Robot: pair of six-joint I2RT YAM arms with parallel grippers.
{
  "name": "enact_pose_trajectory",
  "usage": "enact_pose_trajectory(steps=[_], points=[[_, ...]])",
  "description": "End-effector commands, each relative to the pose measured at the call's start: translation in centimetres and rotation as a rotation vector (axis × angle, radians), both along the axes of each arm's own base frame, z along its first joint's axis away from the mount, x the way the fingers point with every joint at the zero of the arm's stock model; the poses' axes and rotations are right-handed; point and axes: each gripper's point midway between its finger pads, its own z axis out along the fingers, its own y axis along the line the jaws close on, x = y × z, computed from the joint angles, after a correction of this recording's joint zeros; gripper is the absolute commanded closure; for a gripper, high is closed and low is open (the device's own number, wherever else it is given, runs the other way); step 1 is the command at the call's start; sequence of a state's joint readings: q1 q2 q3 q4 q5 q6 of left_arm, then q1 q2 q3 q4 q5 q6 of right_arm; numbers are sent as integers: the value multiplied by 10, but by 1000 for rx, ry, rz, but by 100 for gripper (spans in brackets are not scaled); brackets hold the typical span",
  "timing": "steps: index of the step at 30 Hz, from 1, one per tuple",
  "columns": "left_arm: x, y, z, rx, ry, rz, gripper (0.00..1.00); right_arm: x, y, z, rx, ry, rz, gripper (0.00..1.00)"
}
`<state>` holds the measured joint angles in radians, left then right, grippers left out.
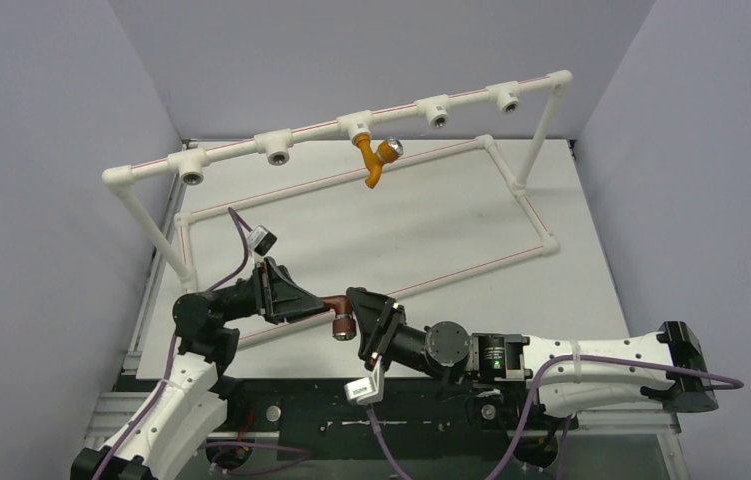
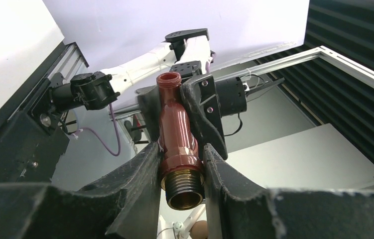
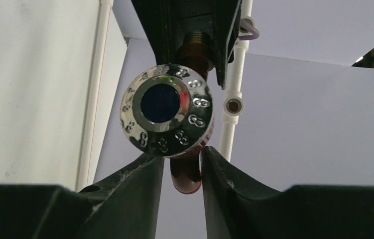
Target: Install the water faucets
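The dark red-brown faucet (image 1: 336, 307) is held in the air between my two grippers, near the table's front. My left gripper (image 1: 313, 302) is shut on its body just above the brass thread (image 2: 185, 191), which points at the left wrist camera. My right gripper (image 1: 353, 308) closes on the other end: its fingers (image 3: 214, 174) flank the bent spout (image 3: 187, 177) under the shiny silver knob (image 3: 165, 112). The orange-yellow faucet (image 1: 373, 158) hangs from the middle socket of the white pipe rail, with its silver knob to the right.
The white pipe rail (image 1: 311, 132) runs across the back on two posts, with open T sockets on the left (image 1: 191, 172), (image 1: 276, 152) and on the right (image 1: 436, 112), (image 1: 506, 98). A white pipe base frame (image 1: 541, 240) lies on the table. Grey walls stand close on both sides.
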<state>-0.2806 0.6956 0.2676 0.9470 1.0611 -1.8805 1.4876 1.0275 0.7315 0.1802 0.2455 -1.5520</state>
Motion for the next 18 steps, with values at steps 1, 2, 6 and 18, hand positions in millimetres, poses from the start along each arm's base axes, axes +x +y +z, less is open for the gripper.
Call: enact_pose_trajectory(steps=[1,2,6,18], points=[[-10,2,9,-20,-78,-20,100,0,0,40,102,-23,-18,75],[-10,2,9,-19,-77,-22,100,-1,1,40,102,-18,-18,83],[-11,2,7,-17,-77,-23,84,-3,-1,42,121,-13,-25,100],[-6,1,21,-1,-221,57,14,-4,-27,34,247,223,-61,100]])
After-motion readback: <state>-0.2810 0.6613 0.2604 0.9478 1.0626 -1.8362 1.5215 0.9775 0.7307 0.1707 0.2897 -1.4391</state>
